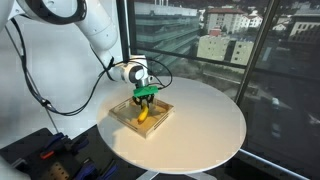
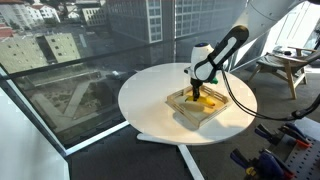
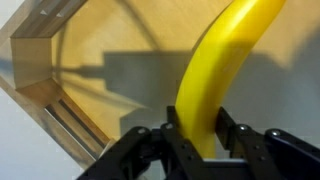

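Note:
A yellow banana (image 3: 225, 60) lies in a shallow wooden tray (image 3: 40, 60) on a round white table. My gripper (image 3: 200, 135) reaches down into the tray, with its two fingers pressed against either side of the banana's near end. In both exterior views the gripper (image 1: 146, 97) (image 2: 199, 92) stands upright over the banana (image 1: 143, 114) (image 2: 207, 101), low inside the tray (image 1: 125, 113) (image 2: 185, 110). The banana's far end rests close to the tray floor.
The round white table (image 1: 200, 125) (image 2: 150, 100) stands beside large glass windows (image 1: 240, 50) with buildings outside. A wooden chair (image 2: 290, 65) stands behind the table. Tools and cables lie on a metal worktop near the robot base.

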Tool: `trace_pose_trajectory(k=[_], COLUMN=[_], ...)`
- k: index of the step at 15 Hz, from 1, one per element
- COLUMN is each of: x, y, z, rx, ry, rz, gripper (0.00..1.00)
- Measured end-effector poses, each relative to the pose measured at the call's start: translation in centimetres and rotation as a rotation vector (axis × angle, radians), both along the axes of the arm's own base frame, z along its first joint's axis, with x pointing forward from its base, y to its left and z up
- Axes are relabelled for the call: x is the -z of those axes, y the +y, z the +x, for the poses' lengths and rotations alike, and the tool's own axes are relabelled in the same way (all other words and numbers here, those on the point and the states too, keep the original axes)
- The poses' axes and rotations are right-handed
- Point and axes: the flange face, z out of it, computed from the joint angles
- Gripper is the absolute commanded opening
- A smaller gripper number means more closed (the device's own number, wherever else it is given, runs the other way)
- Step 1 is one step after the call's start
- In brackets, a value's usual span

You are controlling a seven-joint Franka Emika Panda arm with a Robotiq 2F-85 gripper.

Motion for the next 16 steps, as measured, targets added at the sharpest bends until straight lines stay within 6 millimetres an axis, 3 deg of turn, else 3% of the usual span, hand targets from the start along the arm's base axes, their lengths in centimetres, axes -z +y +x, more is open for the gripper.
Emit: trace_pose_trajectory(k=[8,16], x=[-2.3,-6.1], y=[1.0,2.4], z=[0.1,0.4], rx=[0.002,0.023], ry=[0.031,0.039], rz=[-0.013,-0.022], gripper=[0.16,0.16])
